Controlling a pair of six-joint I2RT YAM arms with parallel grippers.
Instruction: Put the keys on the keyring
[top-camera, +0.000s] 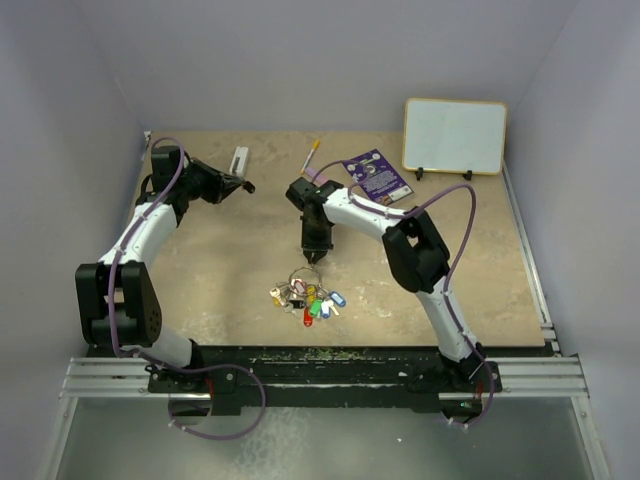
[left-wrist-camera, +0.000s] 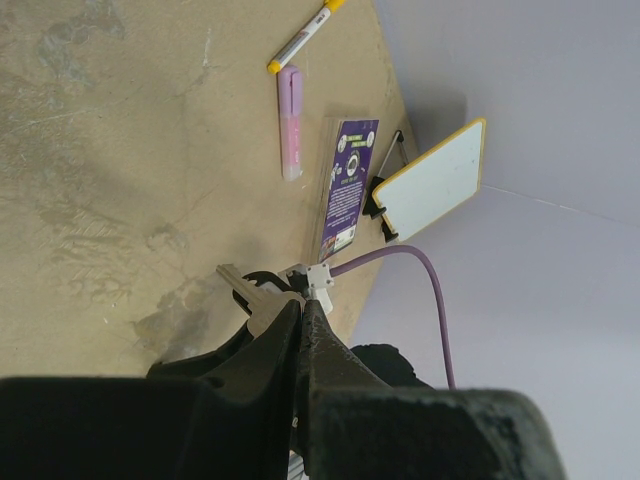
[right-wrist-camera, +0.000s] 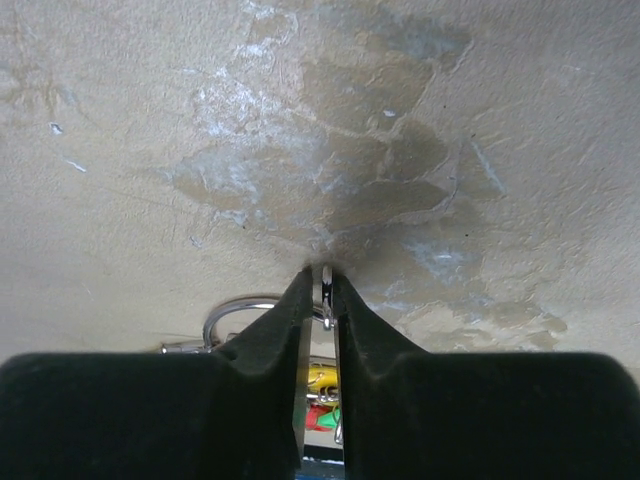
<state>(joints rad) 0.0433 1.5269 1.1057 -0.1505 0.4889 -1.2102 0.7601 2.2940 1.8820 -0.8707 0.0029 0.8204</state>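
A bunch of keys (top-camera: 308, 299) with blue, red, yellow, green and white tags lies on the tan table in the top view. The silvery keyring (top-camera: 304, 275) rises from the bunch. My right gripper (top-camera: 312, 256) is shut on the ring's upper edge. In the right wrist view the ring wire (right-wrist-camera: 326, 288) is pinched between the fingertips of the right gripper (right-wrist-camera: 325, 280), with yellow and red tags (right-wrist-camera: 322, 376) behind. My left gripper (top-camera: 243, 185) is at the back left, well apart from the ring. In its wrist view it (left-wrist-camera: 302, 304) is shut on nothing.
A purple card (top-camera: 377, 175) and a small whiteboard on a stand (top-camera: 455, 135) are at the back right. A yellow-capped marker (top-camera: 312, 157) and a white stick-shaped object (top-camera: 240, 160) lie at the back. A pink highlighter (left-wrist-camera: 290, 122) lies beside the marker.
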